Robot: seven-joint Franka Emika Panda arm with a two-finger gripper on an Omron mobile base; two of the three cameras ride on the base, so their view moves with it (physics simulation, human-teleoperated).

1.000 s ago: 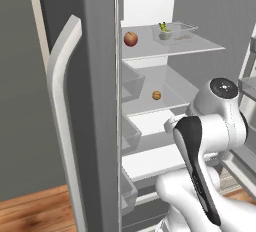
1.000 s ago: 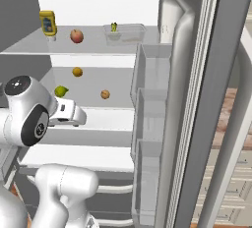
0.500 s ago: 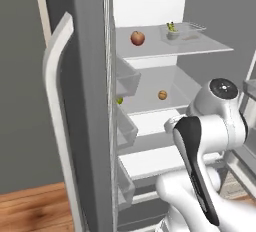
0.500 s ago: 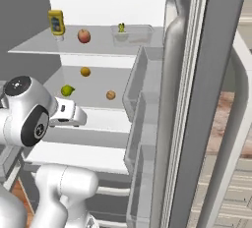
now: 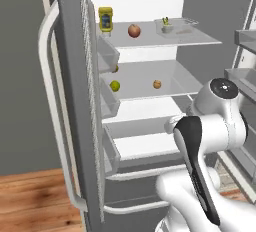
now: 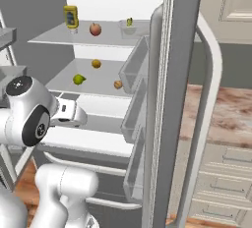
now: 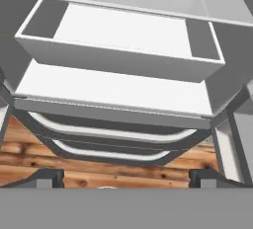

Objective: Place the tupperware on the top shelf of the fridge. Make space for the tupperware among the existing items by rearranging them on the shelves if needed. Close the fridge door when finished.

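The tupperware (image 5: 169, 26) sits on the top shelf (image 5: 200, 38) of the fridge (image 5: 70, 51), toward the right side in the left base view, with a small green-yellow bit showing above its rim. The hand (image 7: 126, 176) is well below it, down at the level of the grey drawer (image 7: 118, 57), so the tub lies high above and well apart from the fingers.

On the same top shelf stand a yellow jar (image 5: 105, 18) at the left and a red-orange fruit (image 5: 134, 30) between jar and tub (all three spaced apart, none touching). One shelf lower lie a green lime (image 5: 115, 85), an orange fruit (image 6: 96, 64) and a tan-brown round item (image 5: 157, 84).

The white arm (image 5: 210, 126) is folded in front of the open fridge, its elbow raised and the wrist reaching forward toward the lower shelves. In the hand view the two dark fingertips (image 7: 47, 176) stand wide apart at the bottom corners, with nothing between them; the view looks down over the drawer and the curved pale handles (image 7: 113, 136) of the lower drawer fronts, with wooden floor (image 7: 29, 154) beneath.

Both fridge doors stand open.
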